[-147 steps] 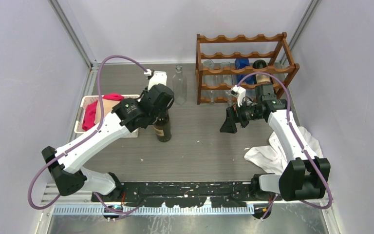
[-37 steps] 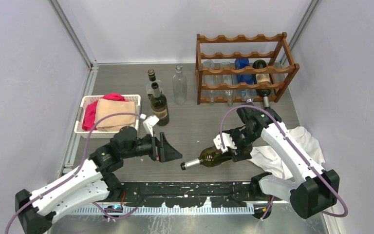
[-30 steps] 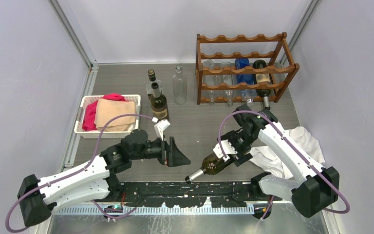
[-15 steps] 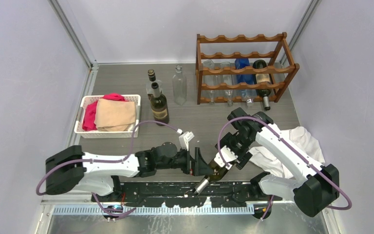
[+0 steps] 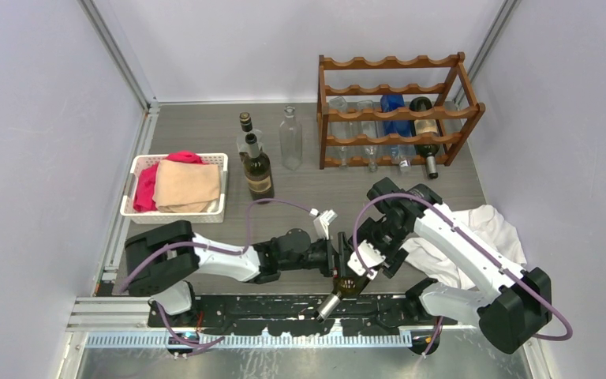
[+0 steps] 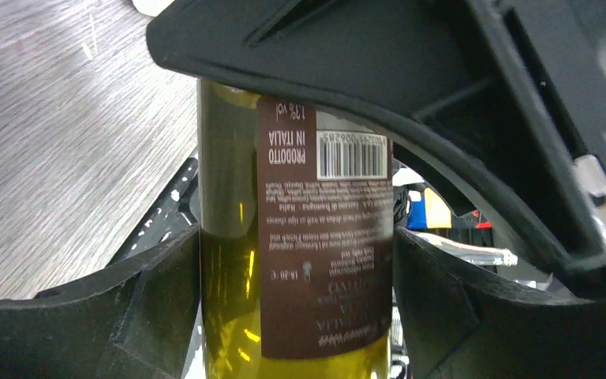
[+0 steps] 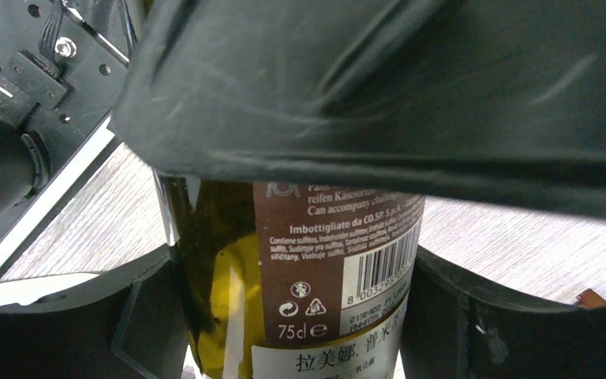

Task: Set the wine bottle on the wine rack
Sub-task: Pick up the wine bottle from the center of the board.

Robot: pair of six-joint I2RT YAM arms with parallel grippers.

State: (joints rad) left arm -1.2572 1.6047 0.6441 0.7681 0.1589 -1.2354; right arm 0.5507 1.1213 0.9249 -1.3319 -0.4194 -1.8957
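Note:
The wine bottle point(image 5: 346, 286) is olive green with a brown label. It hangs tilted over the table's near edge, neck pointing down toward the arm bases. My right gripper point(image 5: 360, 267) is shut on its body, which fills the right wrist view point(image 7: 316, 284) between both fingers. My left gripper point(image 5: 337, 255) has reached in from the left, and its fingers press both sides of the same bottle point(image 6: 323, 260). The reddish-brown wine rack point(image 5: 394, 88) stands at the back right, well away from both grippers.
The rack holds a dark bottle point(image 5: 421, 118), a blue bottle point(image 5: 392, 105) and clear ones. Two dark bottles point(image 5: 258, 172) and a clear bottle point(image 5: 289, 138) stand upright at the back centre. A white basket point(image 5: 170, 218) of cloths sits left; a white cloth point(image 5: 485, 229) lies right.
My left arm swept right along the front and brought its jaws in around the bottle. My right gripper tipped the bottle's neck down toward the near edge.

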